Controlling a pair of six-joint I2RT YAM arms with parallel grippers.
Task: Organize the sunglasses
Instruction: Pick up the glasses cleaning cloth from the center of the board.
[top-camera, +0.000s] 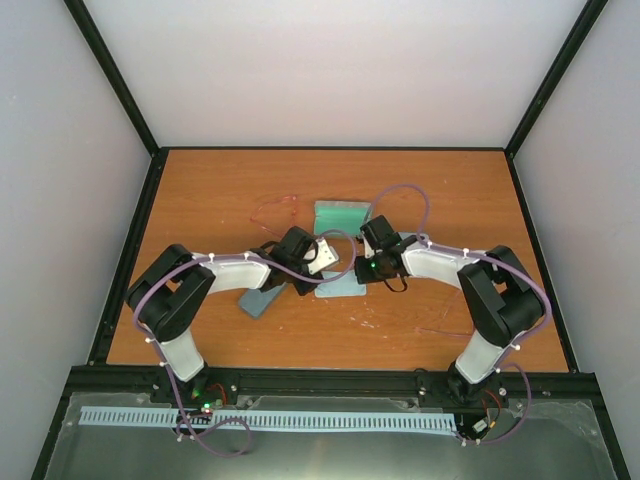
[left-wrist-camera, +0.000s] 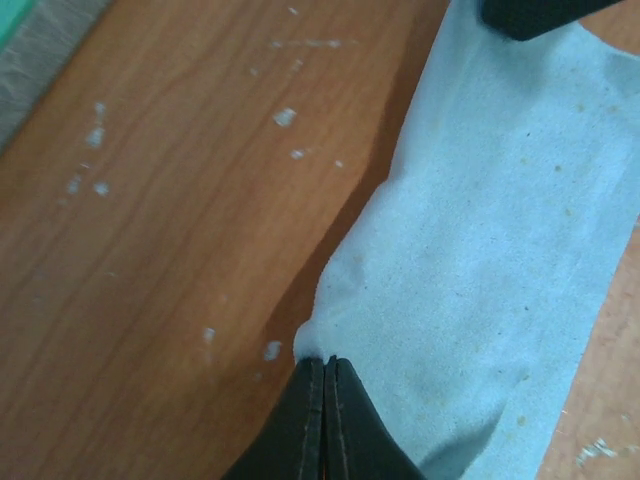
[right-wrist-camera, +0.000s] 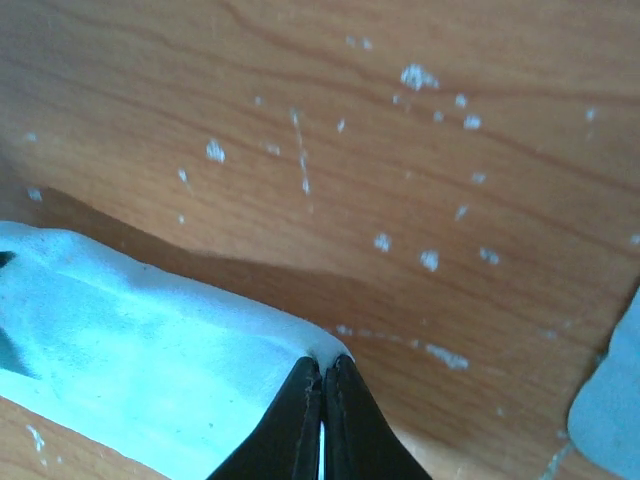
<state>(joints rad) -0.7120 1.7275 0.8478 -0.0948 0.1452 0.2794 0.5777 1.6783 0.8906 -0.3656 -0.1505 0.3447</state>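
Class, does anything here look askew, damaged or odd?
The pale blue cloth is not lying flat: the left gripper and right gripper each pinch an edge, so it is rumpled and raised. The table is flecked with white marks.

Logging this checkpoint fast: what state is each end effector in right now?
Left end effector: closed, pinching an edge of the pale blue cloth.
Right end effector: closed, also pinching an edge of pale blue cloth.
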